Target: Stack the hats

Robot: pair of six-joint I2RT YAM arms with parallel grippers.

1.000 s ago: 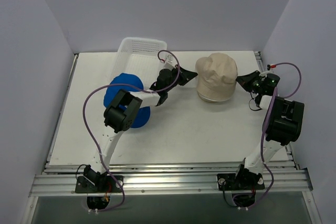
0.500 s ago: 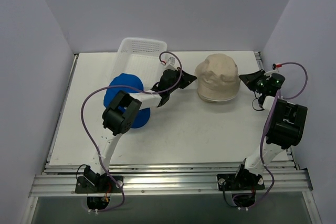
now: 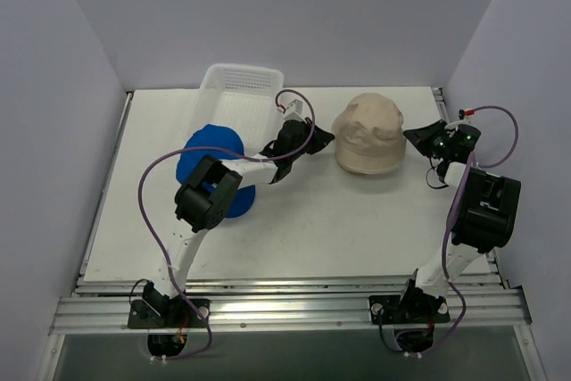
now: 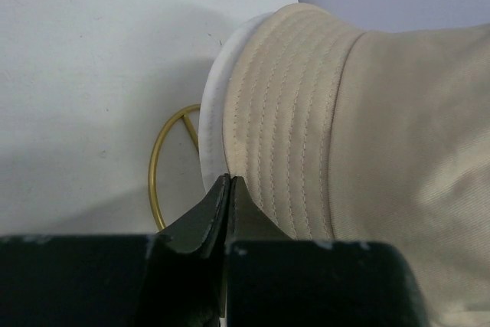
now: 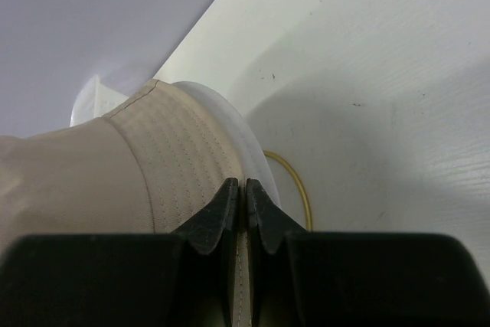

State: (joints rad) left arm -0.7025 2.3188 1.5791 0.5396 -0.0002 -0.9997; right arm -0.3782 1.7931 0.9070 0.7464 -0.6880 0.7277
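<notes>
My left hand (image 3: 321,138) is clenched tight, the fingers pressed together on the left edge of the beige hat (image 3: 368,134). In the left wrist view the hand (image 4: 230,181) has its two dark tips meeting right on the stitched brim of the hat (image 4: 321,128), with a white edge (image 4: 212,124) running beside it. The arm comes up from its base at lower left and folds at the elbow, and the forearm stretches out rightward.

Over to my right hand (image 3: 411,136): also clamped, biting the opposite side of the brim. In its own wrist view the hand (image 5: 237,184) has its tips pinched on the hat (image 5: 153,166), the same white edge (image 5: 230,124) just past them. That arm stands tall along the right side, wrist bent in to the left.

So the hat sits between both hands, toward the back right of the worktop (image 3: 312,229). A gold wire ring (image 4: 162,162) shows on the surface below the brim. I can't tell whether the hat is fully clear of it.

Further out, the blue cap (image 3: 210,144) lies on the left, partly hidden by my left elbow, just in front of the white basket (image 3: 241,86).
</notes>
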